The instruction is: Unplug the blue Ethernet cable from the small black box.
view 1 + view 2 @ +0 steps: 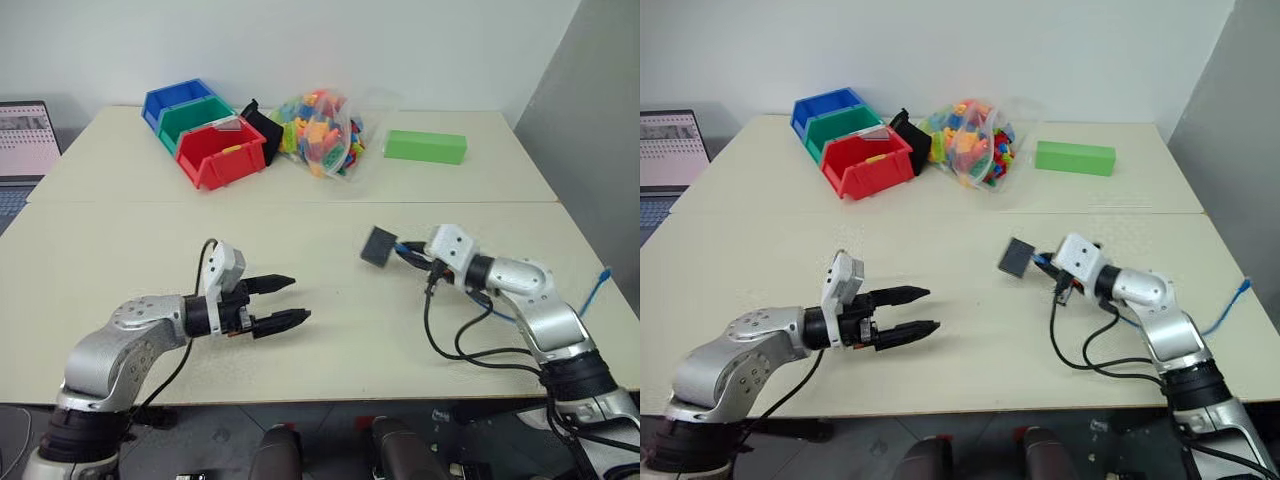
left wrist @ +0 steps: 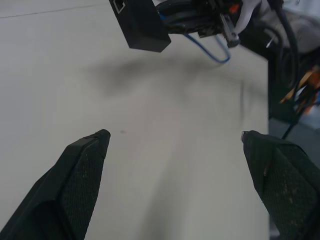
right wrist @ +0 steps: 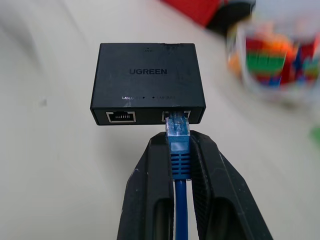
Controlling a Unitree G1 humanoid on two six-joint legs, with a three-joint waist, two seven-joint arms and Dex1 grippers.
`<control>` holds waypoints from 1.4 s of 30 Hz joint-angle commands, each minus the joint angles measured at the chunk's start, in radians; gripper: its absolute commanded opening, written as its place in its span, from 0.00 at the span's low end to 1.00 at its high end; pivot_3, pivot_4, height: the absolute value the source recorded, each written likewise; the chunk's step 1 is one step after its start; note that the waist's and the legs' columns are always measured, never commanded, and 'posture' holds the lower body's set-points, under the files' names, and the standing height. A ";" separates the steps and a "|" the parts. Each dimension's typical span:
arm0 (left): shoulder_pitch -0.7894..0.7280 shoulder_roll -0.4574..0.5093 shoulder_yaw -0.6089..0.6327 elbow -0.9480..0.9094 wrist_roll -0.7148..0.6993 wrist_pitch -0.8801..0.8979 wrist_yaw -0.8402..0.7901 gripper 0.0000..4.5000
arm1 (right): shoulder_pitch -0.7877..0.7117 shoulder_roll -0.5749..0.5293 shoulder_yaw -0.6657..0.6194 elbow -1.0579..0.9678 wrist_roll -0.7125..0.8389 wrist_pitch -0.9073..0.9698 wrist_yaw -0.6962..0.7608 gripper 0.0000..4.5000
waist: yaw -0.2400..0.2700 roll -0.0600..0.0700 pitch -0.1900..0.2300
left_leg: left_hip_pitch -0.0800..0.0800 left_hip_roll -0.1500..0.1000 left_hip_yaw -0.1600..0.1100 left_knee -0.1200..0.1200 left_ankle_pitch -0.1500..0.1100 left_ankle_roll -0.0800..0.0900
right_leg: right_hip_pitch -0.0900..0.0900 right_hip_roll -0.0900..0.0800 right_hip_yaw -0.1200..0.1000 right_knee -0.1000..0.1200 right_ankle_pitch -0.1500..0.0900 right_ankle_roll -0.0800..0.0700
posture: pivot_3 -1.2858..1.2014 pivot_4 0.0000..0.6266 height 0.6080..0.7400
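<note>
The box (image 3: 147, 82) hangs in the air above the table (image 1: 330, 330), just past the tip of the right tool (image 3: 179, 150), with the cable (image 3: 178, 150) plugged into one of two ports on its near side; the other port is empty. The right tool is clamped on the cable's blue plug boot, right behind the box, and the cord runs back between its fingers. In the head views the cable seems to trail under the right arm to a loose end (image 1: 603, 272) near the table's right edge. The left tool (image 1: 285, 303) is well apart to the left, fingers spread wide and holding nothing, pointing toward the box.
</note>
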 commanded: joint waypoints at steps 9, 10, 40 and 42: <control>-0.068 0.011 0.041 -0.004 -0.151 0.168 0.014 1.00 | -0.073 -0.012 0.121 -0.102 -0.099 -0.276 0.098 0.04 | 0.004 0.000 0.000 | 0.000 0.000 0.000 0.000 0.000 0.000 | 0.000 -0.001 0.000 0.000 0.002 -0.003 | 0.52 0.24 1.00; -0.068 0.013 0.035 -0.007 -0.151 0.171 0.011 1.00 | -0.082 -0.008 0.127 -0.104 -0.101 -0.285 0.104 0.04 | 0.005 0.000 0.000 | 0.000 0.000 0.000 0.000 0.000 0.000 | 0.000 -0.001 0.000 0.000 0.002 -0.003 | 0.52 0.24 1.00; -0.074 -0.057 0.035 -0.004 -0.167 0.159 0.041 0.24 | -0.119 0.042 0.156 -0.141 -0.120 -0.300 0.108 0.04 | 0.007 0.000 0.000 | 0.000 0.000 0.000 0.000 0.000 0.000 | 0.000 -0.001 0.000 0.000 0.003 -0.004 | 0.52 0.24 1.00; -0.073 -0.056 0.034 -0.004 -0.167 0.158 0.040 0.18 | -0.114 0.043 0.163 -0.144 -0.126 -0.303 0.113 0.04 | 0.007 0.000 0.000 | 0.000 -0.001 0.000 0.000 0.000 0.000 | 0.000 -0.001 0.000 0.000 0.003 -0.004 | 0.52 0.24 1.00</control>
